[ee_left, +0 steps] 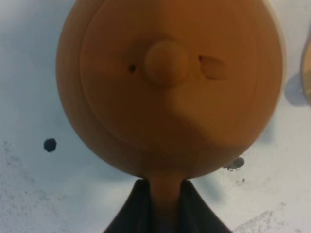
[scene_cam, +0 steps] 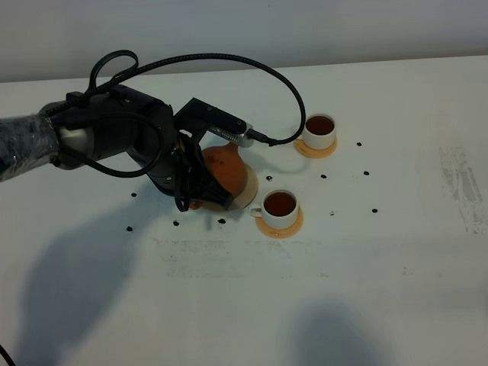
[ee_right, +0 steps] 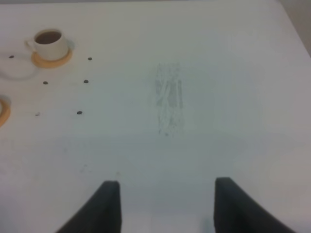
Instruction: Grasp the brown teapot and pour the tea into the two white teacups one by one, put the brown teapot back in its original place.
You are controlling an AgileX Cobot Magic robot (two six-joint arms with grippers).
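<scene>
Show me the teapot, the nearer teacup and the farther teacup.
teapot [ee_left: 165, 63]: left wrist view, lid knob.
nearer teacup [scene_cam: 280, 203]: exterior high view, tea surface.
farther teacup [scene_cam: 320, 125]: exterior high view, tea surface.

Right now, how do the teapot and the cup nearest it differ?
The teapot is reddish-brown clay, round and lidded; the near cup is white, cylindrical and open, showing dark tea. The teapot is clearly larger than the cup. The left gripper is shut on the teapot's handle; nothing holds the cup. The teapot sits on a wide beige disc, the cup on a small orange coaster. Both have side handles.
</scene>
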